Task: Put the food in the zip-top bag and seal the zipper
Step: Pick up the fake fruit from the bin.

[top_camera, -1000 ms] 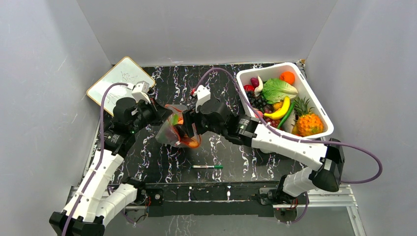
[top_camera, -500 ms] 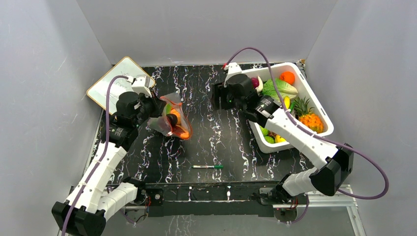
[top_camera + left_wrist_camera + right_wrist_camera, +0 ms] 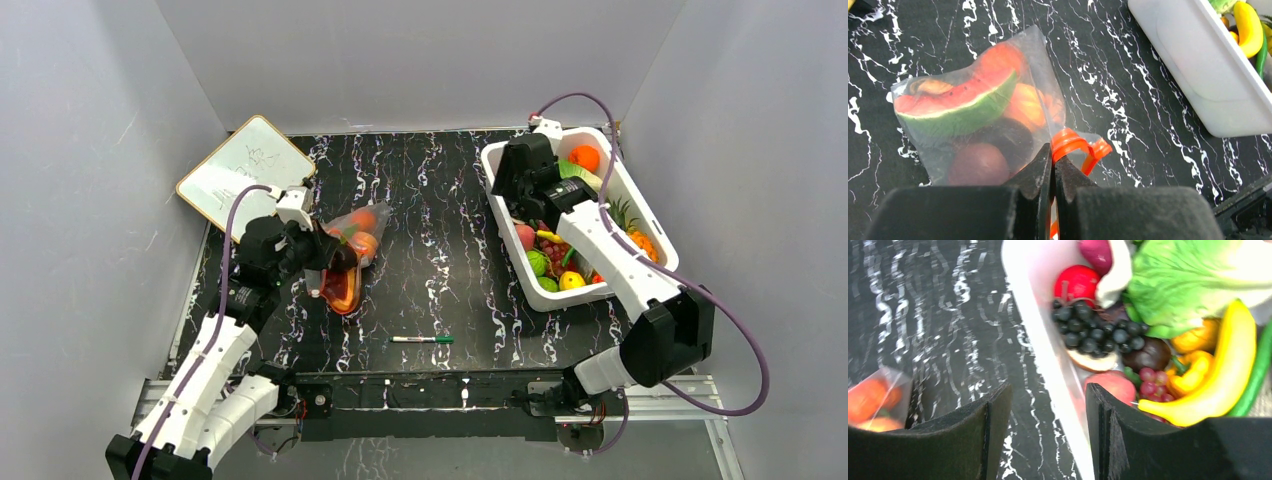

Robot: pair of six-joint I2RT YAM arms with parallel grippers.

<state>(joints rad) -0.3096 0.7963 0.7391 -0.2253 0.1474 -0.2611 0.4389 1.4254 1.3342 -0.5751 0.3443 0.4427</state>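
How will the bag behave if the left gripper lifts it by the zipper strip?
Probably floppy: the zip-top bag is thin film, so it should sag below the left gripper. Likely bottom-heavy: the food bunches at one end. The zipper curls, so it may twist.

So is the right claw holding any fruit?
No, the right gripper is open and empty, hovering over the white tub wall.

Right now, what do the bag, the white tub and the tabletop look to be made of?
The bag: thin clear plastic film, glossy and creased; the watermelon slice shows through it. The tub: smooth white plastic, slightly translucent at the wall, probably rigid. The tabletop: black with white veins like marble, possibly only a printed sheet.
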